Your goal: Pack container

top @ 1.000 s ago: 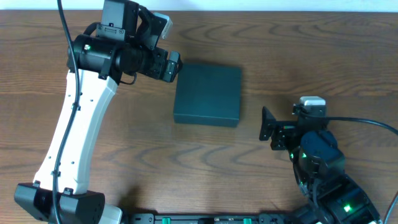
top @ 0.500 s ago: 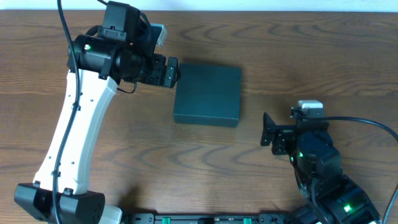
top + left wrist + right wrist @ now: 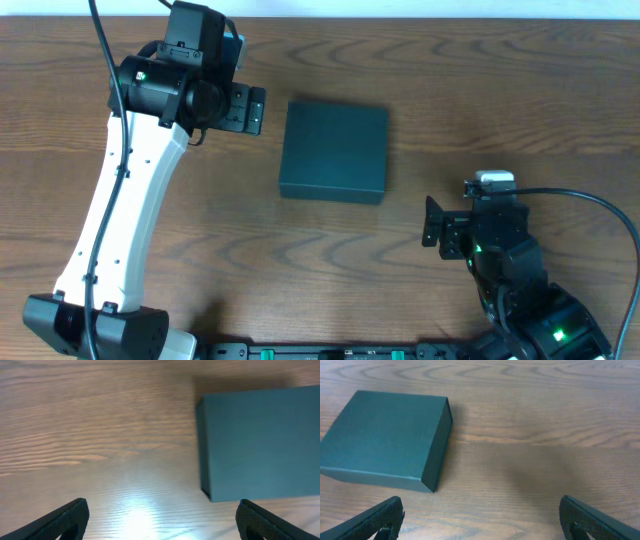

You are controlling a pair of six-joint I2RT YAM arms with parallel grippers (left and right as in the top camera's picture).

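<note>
Nearest to you, your right gripper (image 3: 433, 222) hangs on the near right side of the container (image 3: 335, 150), well apart from it. Its jaws are spread wide and hold nothing. In the right wrist view, its two dark fingertips (image 3: 380, 517) sit in the bottom corners with only bare wood between them, and the container lies ahead and to the left.

The container is a dark teal square box. It lies flat on the wooden table (image 3: 500, 90) with its top shut and smooth, roughly midway between your two arms. Nothing rests on it and nothing touches it.

Farther from you, your left gripper (image 3: 250, 110) sits just off the container's left edge, level with its far left corner. It is near the box, with a strip of table showing between them. Its jaws are also spread wide and empty. The left wrist view shows its fingertips (image 3: 70, 515) far apart over bare wood, with the container's corner ahead on the right.
</note>
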